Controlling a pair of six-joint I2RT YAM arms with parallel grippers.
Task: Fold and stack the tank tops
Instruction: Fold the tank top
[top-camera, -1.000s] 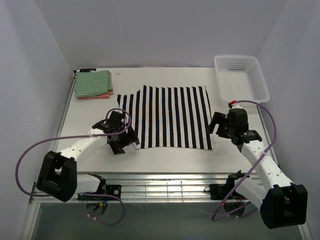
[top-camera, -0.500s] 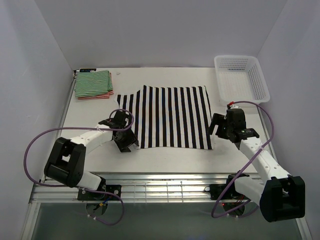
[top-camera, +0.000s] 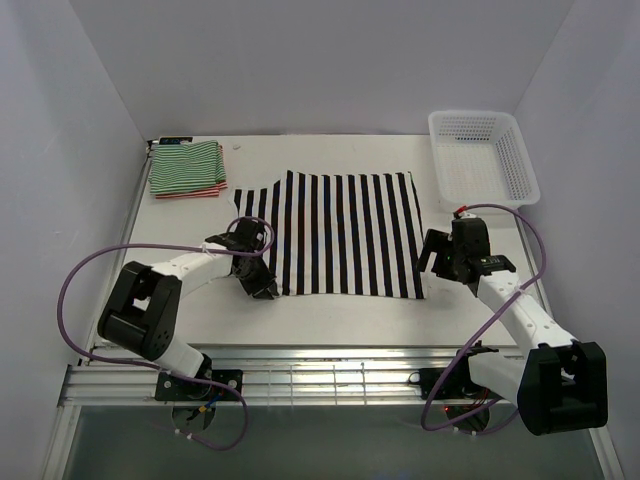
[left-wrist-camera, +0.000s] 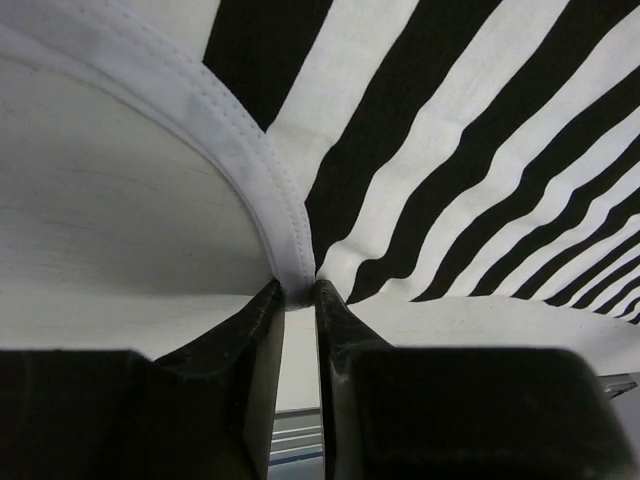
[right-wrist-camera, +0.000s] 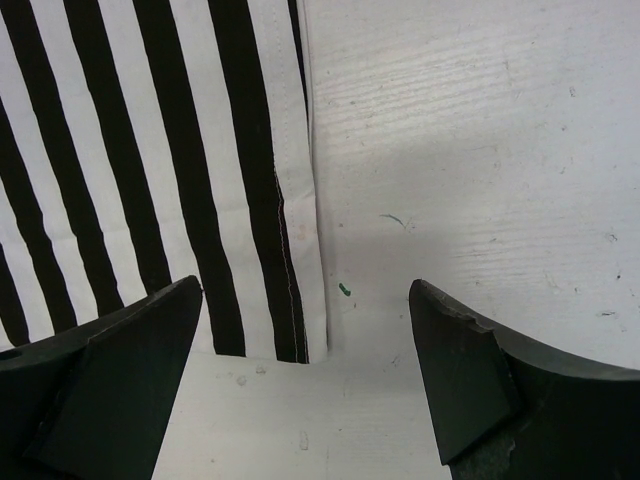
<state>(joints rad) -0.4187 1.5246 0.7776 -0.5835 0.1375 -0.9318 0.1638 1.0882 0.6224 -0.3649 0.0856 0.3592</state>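
Note:
The black-and-white tank top (top-camera: 340, 230) lies flat in the middle of the table. My left gripper (top-camera: 262, 290) is at its near left corner. In the left wrist view the left gripper (left-wrist-camera: 300, 293) is shut on the tank top's white hem (left-wrist-camera: 250, 150), pinched between the fingertips. My right gripper (top-camera: 430, 255) is open over the near right corner. In the right wrist view the right gripper (right-wrist-camera: 305, 295) straddles the striped edge (right-wrist-camera: 150, 150) with its jaws wide apart. A folded green-and-white tank top (top-camera: 187, 165) rests on a red-and-white one (top-camera: 190, 192) at the back left.
A white lattice basket (top-camera: 483, 155) stands at the back right of the table. White walls close in the table on three sides. A metal rail (top-camera: 320, 365) runs along the near edge by the arm bases.
My left gripper slid down to the tank top's near left corner and its jaws closed from wide open onto the hem. The right gripper stayed open, nearly still.

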